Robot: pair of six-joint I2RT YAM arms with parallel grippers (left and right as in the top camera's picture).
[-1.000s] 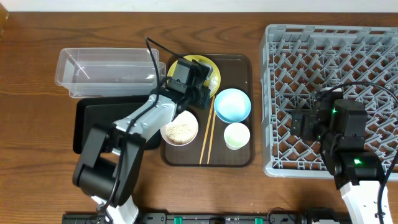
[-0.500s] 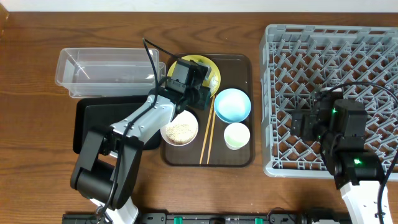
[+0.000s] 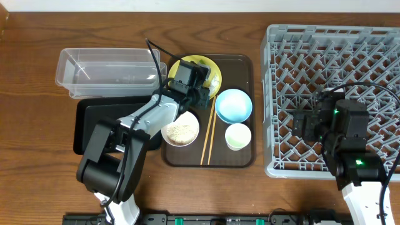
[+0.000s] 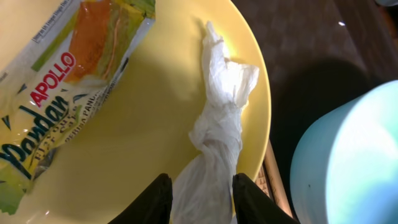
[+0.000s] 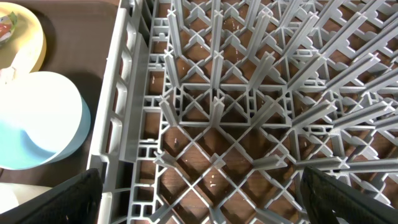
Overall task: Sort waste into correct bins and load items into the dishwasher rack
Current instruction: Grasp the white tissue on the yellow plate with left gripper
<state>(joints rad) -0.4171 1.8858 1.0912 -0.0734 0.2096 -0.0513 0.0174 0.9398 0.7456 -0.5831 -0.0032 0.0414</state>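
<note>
nothing sorted or racked: wrapper (image 4: 68, 81), tissue (image 4: 217, 124) on plate (image 4: 155, 93); left end effector (image 4: 203, 186) straddles tissue, grip unclear; right end effector (image 5: 202, 186) open.

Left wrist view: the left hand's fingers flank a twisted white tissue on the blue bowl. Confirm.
Wrong place: the tissue lies on the yellow plate, not the blue bowl. The left wrist view shows it; the fingers of the left hand do flank it.

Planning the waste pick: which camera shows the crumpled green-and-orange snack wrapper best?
Left wrist: the green-and-orange snack wrapper lies large and readable on the round yellow plate. Overhead, the left gripper mostly hides it. Right wrist catches only a corner scrap.
</note>
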